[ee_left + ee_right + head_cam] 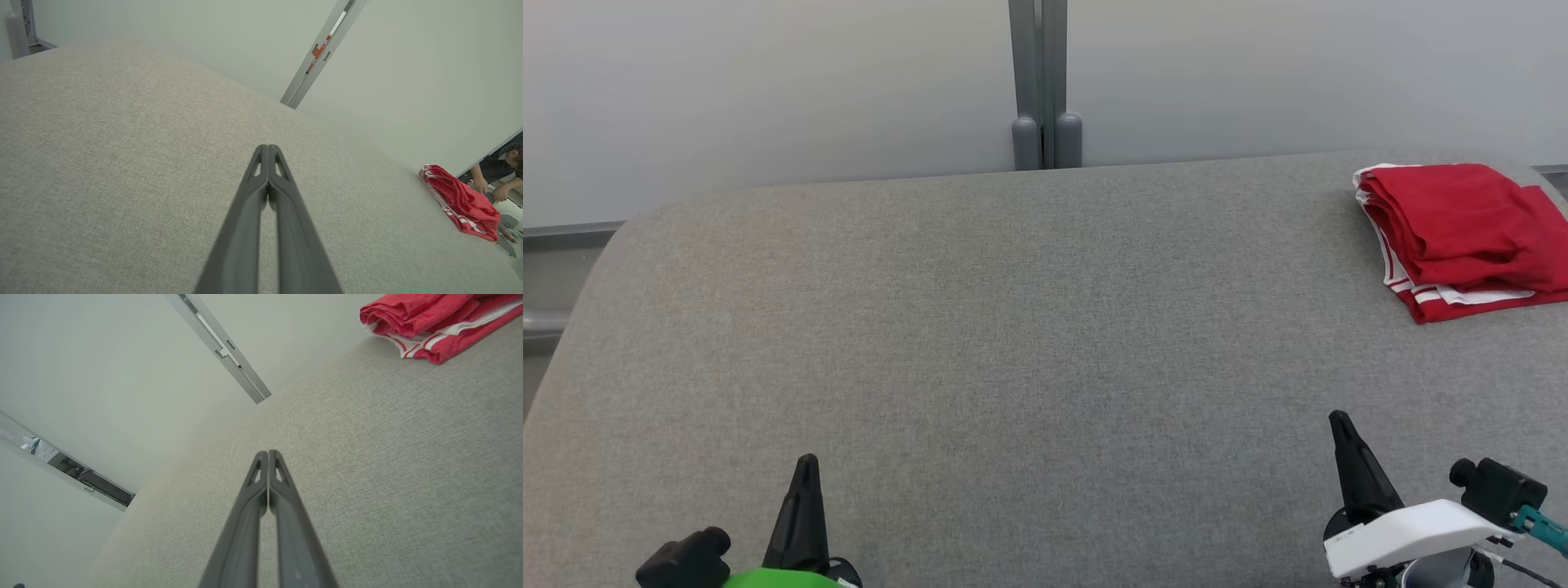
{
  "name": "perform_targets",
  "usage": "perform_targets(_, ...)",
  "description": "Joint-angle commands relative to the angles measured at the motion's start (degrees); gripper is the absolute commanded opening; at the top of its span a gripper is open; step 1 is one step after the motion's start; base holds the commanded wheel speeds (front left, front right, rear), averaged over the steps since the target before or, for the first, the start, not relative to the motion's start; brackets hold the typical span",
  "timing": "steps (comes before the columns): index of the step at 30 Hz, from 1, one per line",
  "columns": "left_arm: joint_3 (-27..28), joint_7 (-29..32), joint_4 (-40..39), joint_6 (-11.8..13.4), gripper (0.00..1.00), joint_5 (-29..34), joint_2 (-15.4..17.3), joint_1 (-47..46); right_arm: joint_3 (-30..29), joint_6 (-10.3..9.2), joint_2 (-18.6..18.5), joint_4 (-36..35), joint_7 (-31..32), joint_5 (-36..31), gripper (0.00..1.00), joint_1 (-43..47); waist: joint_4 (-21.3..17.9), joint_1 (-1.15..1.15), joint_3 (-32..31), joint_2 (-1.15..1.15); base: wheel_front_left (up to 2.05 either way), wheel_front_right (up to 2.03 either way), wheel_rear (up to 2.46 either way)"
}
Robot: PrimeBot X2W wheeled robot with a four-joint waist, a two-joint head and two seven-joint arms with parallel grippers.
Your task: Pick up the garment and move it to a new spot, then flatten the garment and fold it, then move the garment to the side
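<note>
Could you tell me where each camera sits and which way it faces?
Head view: on the head, looking forward and down over the table; left tool and right tool show, both shut.
Left wrist view: on the left wrist, looking along its tool across the table.
Right wrist view: likewise, along the right tool.
Shared: all three show the folded red garment.

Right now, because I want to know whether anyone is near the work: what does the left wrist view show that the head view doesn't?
The left wrist view adds a person's forearms, in short dark sleeves, past the garment at that view's right edge. The head view adds the right end effector, shut, on its white forearm at lower right. Both share the folded red garment with white stripes, lying on the grey fabric-covered table, and the left end effector, shut and empty over bare fabric.
</note>
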Motion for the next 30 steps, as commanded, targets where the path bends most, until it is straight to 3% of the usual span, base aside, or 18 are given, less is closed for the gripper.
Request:
perform_targets(1, 0.52, 0.37, -0.35, -0.37, 0.0, -2.31, 0.45, -1.87, -0.46, 0.0, -0.16, -0.52, 0.41, 2.06, 0.0, -1.58, -0.02, 0.0, 0.02, 0.0, 0.0, 0.0, 0.0)
perform_targets(9, 1.4, 1.79, 0.64, -1.1, 0.0, -9.4, 0.75, -3.37, -1.42, 0.01, -0.06, -0.07, 1.94, 8.14, 0.0, -2.54, -0.15, 0.0, 0.16, 0.0, 0.0, 0.0, 0.0)
perform_targets(10, 2.0, 2.7, 1.13, -1.51, 0.0, -13.64, 0.89, -4.19, -2.0, 0.01, 0.03, 0.2, 2.9, 11.77, 0.0, -3.17, -0.24, 0.0, 0.26, 0.0, 0.0, 0.0, 0.0)
perform_targets(14, 2.57, 3.53, 1.66, -1.88, 0.0, -17.63, 0.99, -4.97, -2.59, 0.01, 0.12, 0.48, 3.8, 15.19, 0.0, -3.65, -0.32, 0.0, 0.35, 0.0, 0.0, 0.0, 0.0)
perform_targets(30, 4.36, 6.11, 3.17, -2.98, 0.0, -28.54, 1.15, -7.22, -4.31, 0.01, 0.43, 1.22, 6.43, 24.65, 0.0, -5.23, -0.59, 0.0, 0.62, 0.0, 0.0, 0.0, 0.0)
